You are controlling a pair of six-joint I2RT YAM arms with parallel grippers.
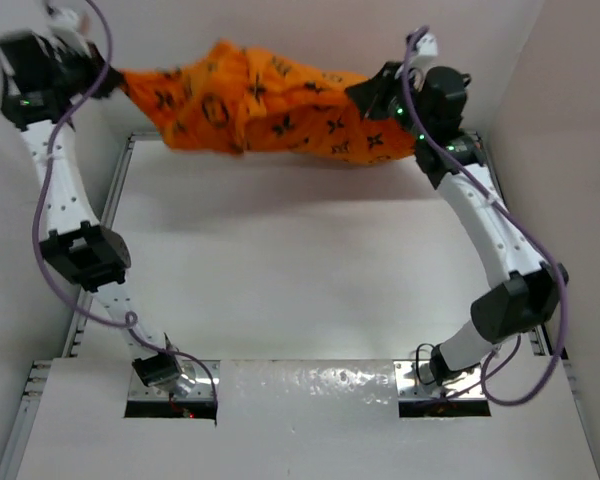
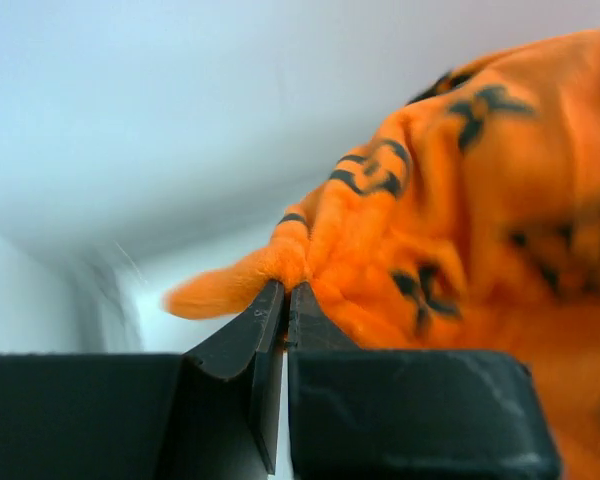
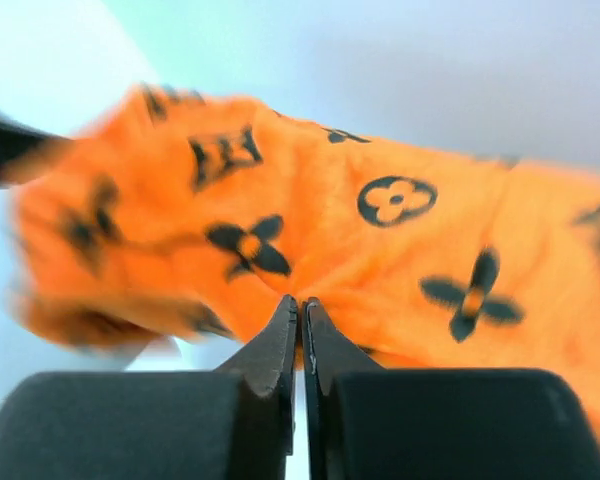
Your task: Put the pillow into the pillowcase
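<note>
Top view: the pillowcase (image 1: 270, 105) hangs stretched above the table's (image 1: 280, 260) far edge, between left gripper (image 1: 118, 80) and right gripper (image 1: 363, 97). Left wrist: jaws pinched shut on an orange fold (a fuzzy corner pokes left). Right wrist: jaws closed on the cloth.

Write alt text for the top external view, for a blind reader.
An orange patterned pillowcase hangs stretched above the far edge of the white table. The left gripper holds one end, the right gripper the other.
</note>
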